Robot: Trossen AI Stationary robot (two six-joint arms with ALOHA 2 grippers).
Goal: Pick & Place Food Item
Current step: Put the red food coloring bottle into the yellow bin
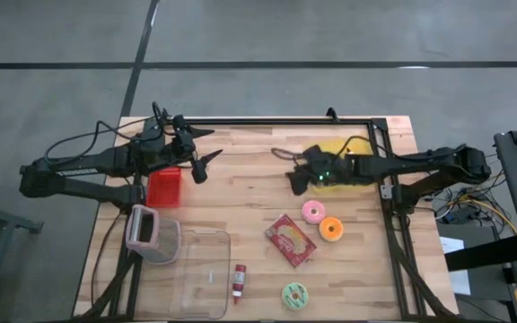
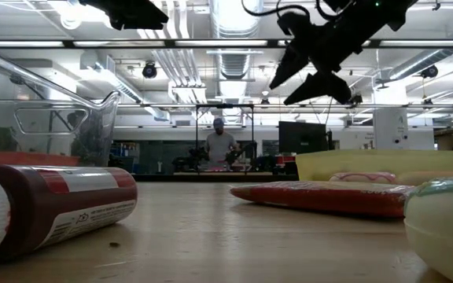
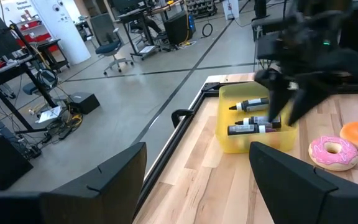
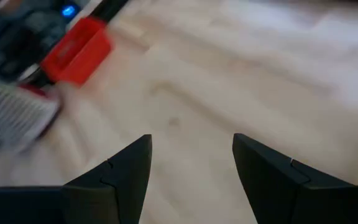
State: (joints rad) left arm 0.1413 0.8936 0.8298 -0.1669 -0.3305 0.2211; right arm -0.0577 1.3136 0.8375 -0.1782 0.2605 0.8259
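A pink frosted doughnut and an orange doughnut lie on the table right of centre. A red food packet lies near them, a green doughnut nearer the front. A yellow bin holding dark bottles stands at the far right. My right gripper hangs open and empty above the table beside the yellow bin; it also shows in the left wrist view. My left gripper is open and empty, raised above the red bin.
A clear plastic container and a pink-lidded container stand at the front left. A dark red bottle lies beside them. A black frame runs along the table's far and right edges.
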